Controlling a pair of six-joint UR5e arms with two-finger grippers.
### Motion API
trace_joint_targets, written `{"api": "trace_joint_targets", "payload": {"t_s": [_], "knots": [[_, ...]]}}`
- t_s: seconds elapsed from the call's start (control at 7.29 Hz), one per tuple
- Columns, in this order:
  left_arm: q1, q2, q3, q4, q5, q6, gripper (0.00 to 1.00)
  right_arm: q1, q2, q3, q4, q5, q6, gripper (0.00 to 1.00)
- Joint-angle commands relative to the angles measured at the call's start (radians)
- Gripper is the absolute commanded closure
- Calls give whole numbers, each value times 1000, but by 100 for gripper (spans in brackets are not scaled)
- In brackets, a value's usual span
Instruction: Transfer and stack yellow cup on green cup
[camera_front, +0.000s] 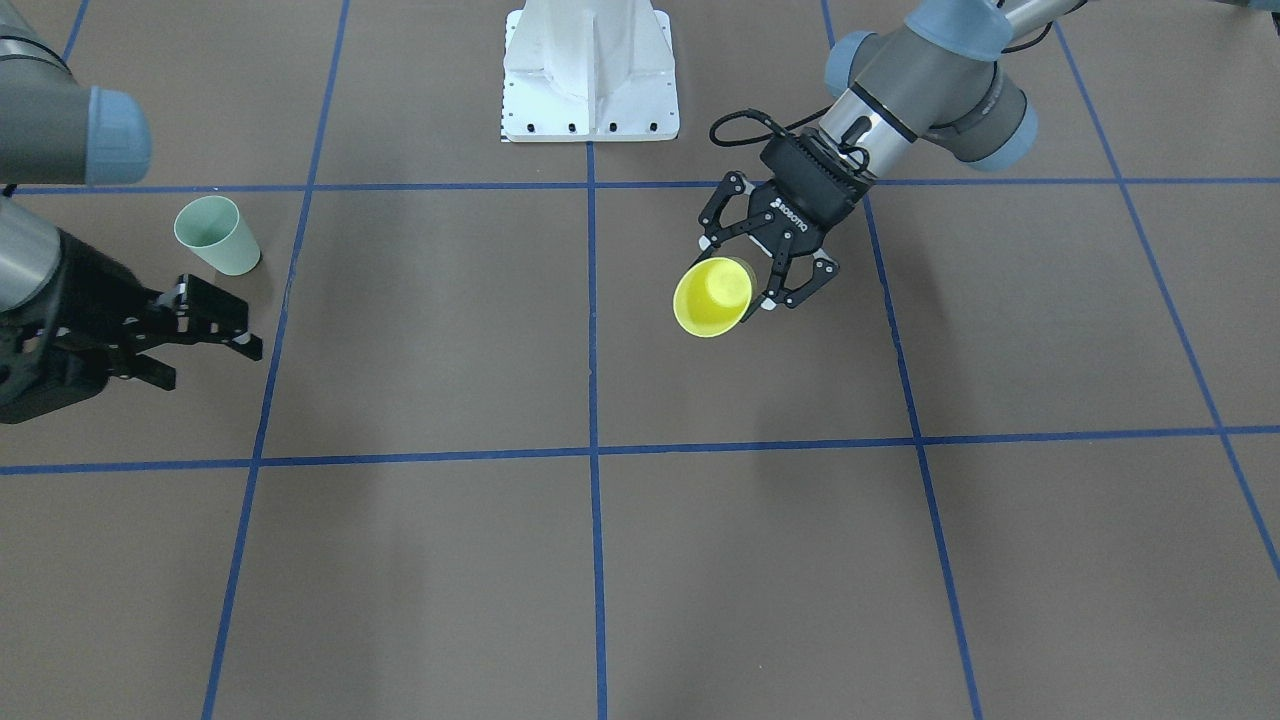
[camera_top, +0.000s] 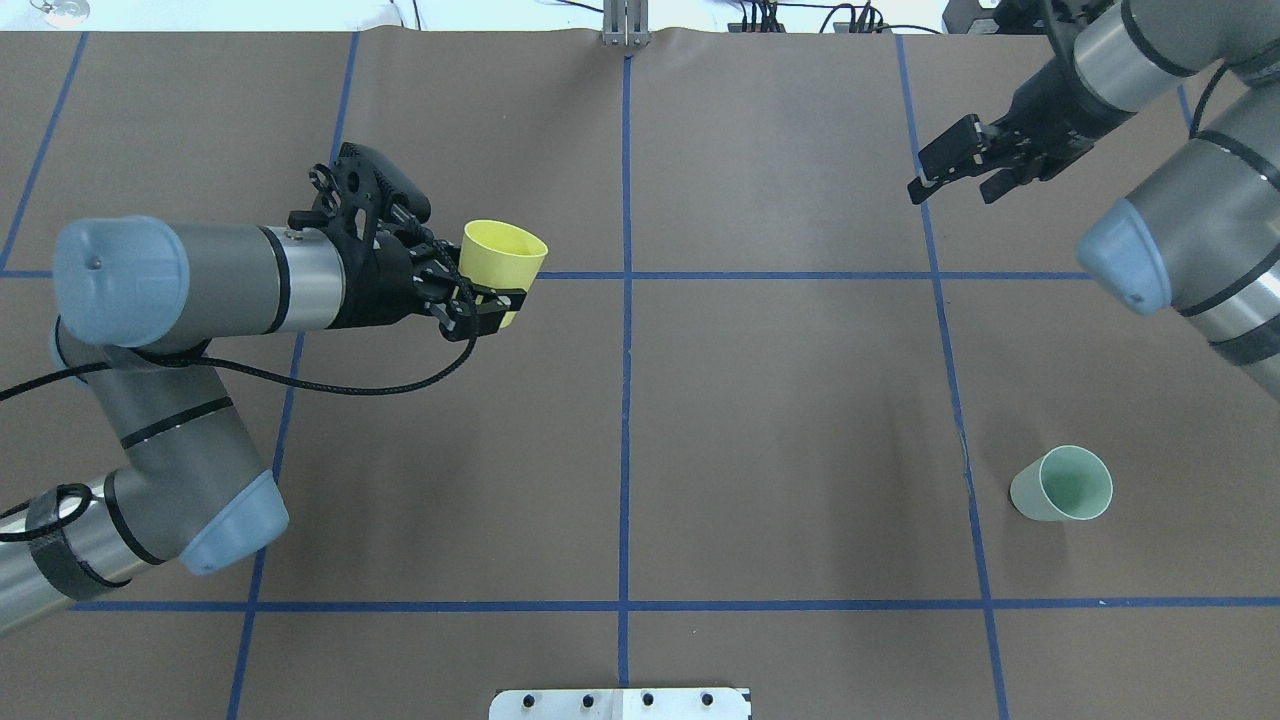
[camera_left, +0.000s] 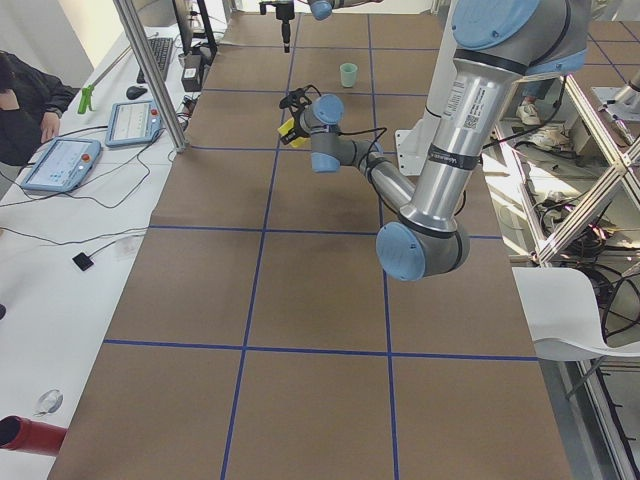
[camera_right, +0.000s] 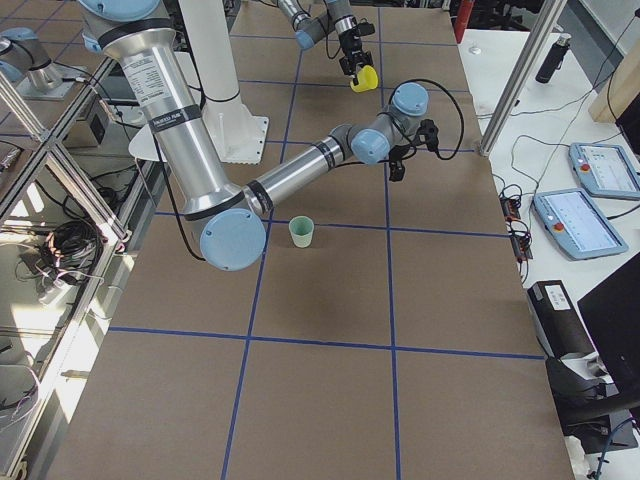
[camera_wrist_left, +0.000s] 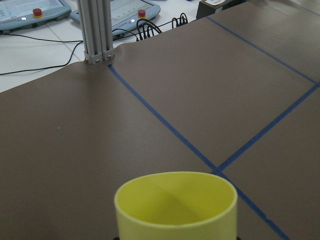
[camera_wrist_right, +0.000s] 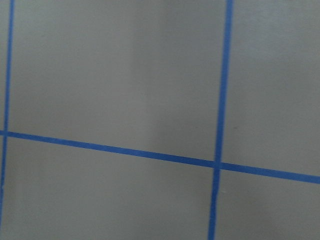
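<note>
Gripping the lemon-yellow plastic tumbler (camera_top: 505, 252) clear of the brown tabletop (camera_top: 780, 400), the left claw (camera_top: 478, 280) clamps it; the right claw (camera_top: 952, 188) hangs spread and empty, apart from the upright mint-green plastic tumbler (camera_top: 1065, 485).

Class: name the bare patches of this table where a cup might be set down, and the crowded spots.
Bare: the middle of the table, between the yellow cup in the left hand and the green cup; also the strip by the white base plate. Crowded: around the left hand, and under the open right hand, far right.
</note>
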Motion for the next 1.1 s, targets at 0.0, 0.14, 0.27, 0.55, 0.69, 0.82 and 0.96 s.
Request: {"api": "trace_joint_targets", "payload": {"t_s": [0.0, 0.14, 0.27, 0.55, 0.69, 0.82, 0.96], "knots": [[73, -28, 6, -47, -13, 8, 100, -97, 47, -14, 217, -20, 186, 2], [93, -51, 18, -66, -33, 35, 100, -123, 78, -16, 233, -20, 217, 2], [103, -56, 23, -93, -35, 37, 100, -151, 111, -16, 233, -20, 250, 2], [149, -57, 35, -126, -33, 38, 100, -212, 161, -16, 233, -21, 250, 2], [158, -70, 38, -126, -30, 40, 100, -232, 168, -17, 233, -21, 250, 2], [161, -88, 58, -127, -28, 40, 100, -247, 176, -20, 233, -23, 250, 3], [161, -117, 79, -129, -27, 40, 100, -260, 179, -22, 233, -26, 251, 5]]}}
